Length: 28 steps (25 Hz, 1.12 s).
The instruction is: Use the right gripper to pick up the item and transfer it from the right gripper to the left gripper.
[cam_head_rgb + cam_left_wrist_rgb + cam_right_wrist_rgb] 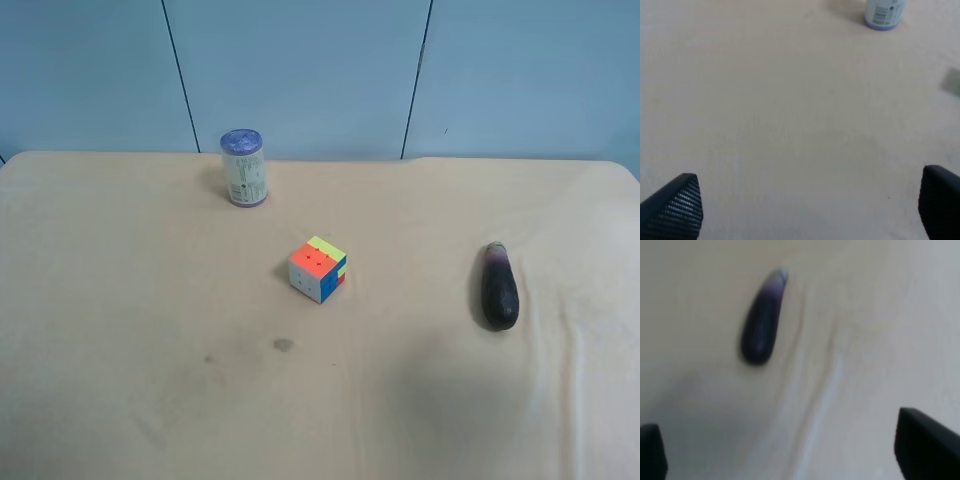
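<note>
dark purple elongated eggplant [500,287]: on tan cloth [150,350], 3 o'clock of the multicoloured puzzle cube [318,269]
black right gripper [787,455]: fingers spread wide, clear of the eggplant
black left gripper [807,210]: fingers spread wide

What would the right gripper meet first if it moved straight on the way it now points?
Most likely the eggplant, lying ahead of the right gripper within the span of its open fingers, a little off centre. Depth is unclear, so it could touch the beige cloth first.
</note>
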Each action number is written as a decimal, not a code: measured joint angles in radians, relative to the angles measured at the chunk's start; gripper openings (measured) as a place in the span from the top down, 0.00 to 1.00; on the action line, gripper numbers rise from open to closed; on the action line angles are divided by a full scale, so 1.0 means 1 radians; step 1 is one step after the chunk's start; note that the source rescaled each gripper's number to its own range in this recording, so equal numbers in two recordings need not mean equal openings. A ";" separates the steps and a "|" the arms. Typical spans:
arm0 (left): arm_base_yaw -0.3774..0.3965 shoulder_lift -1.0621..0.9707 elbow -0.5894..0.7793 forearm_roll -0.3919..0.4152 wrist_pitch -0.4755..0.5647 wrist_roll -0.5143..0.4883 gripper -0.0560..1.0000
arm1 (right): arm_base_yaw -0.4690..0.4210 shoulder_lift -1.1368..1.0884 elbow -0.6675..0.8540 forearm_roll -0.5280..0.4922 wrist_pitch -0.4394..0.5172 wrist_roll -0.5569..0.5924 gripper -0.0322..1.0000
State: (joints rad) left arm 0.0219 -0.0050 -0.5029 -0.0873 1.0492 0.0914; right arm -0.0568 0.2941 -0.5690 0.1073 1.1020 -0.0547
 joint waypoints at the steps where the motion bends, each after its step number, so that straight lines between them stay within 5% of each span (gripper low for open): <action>1: 0.000 0.000 0.000 0.000 0.000 0.000 0.00 | 0.000 0.052 0.000 0.000 0.000 0.000 0.00; 7: 0.000 0.000 0.000 0.000 0.000 0.000 0.00 | 0.000 0.331 -0.007 0.001 -0.013 0.005 0.00; 28: 0.000 0.000 0.000 0.000 0.000 0.000 0.00 | 0.013 0.982 -0.032 0.042 -0.499 0.042 0.01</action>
State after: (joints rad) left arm 0.0219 -0.0050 -0.5029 -0.0873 1.0492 0.0914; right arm -0.0437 1.2760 -0.6006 0.1497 0.6025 -0.0127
